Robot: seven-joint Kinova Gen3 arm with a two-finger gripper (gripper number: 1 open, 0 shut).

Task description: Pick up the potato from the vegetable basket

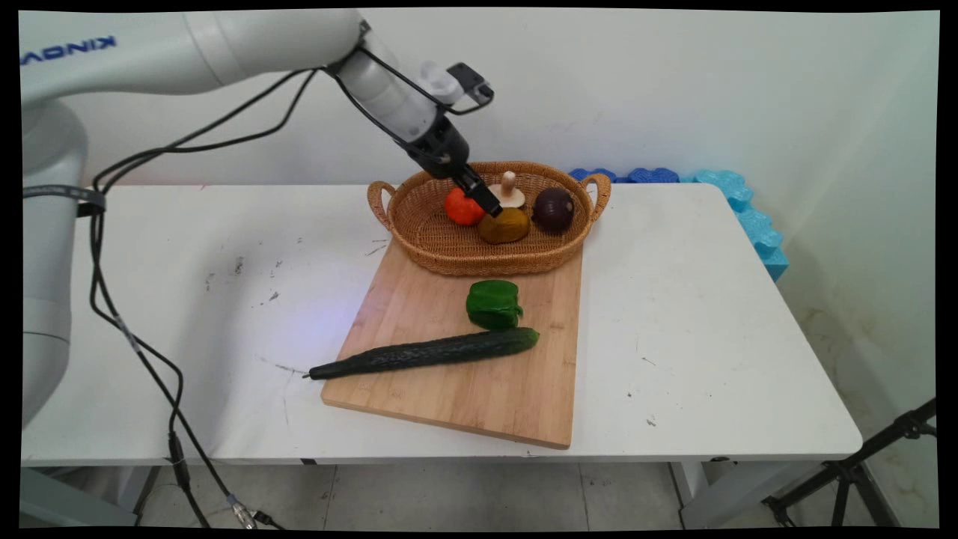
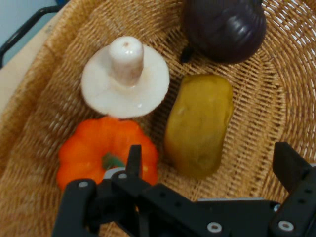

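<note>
My gripper (image 1: 490,206) reaches down into the wicker basket (image 1: 449,254) at the back of the table. Its fingers stand open in the hand view (image 2: 210,163), one finger (image 2: 134,158) over the orange pumpkin (image 2: 106,155) and the other at the right, with the yellow-brown potato (image 2: 200,123) between and just ahead of them. Nothing is held. A white mushroom (image 2: 126,79) lies stem-up beyond the pumpkin, and a dark purple onion (image 2: 224,27) sits at the basket's far end. In the main view the gripper's tip hangs just above the potato (image 1: 505,226), beside the pumpkin (image 1: 460,208).
The basket rests on the far end of a wooden cutting board (image 1: 464,382). A green bell pepper (image 1: 492,304) and a long dark cucumber (image 1: 426,352) lie on the board. Blue foam pieces (image 1: 737,198) line the table's back right edge. A tripod leg (image 1: 861,464) stands at lower right.
</note>
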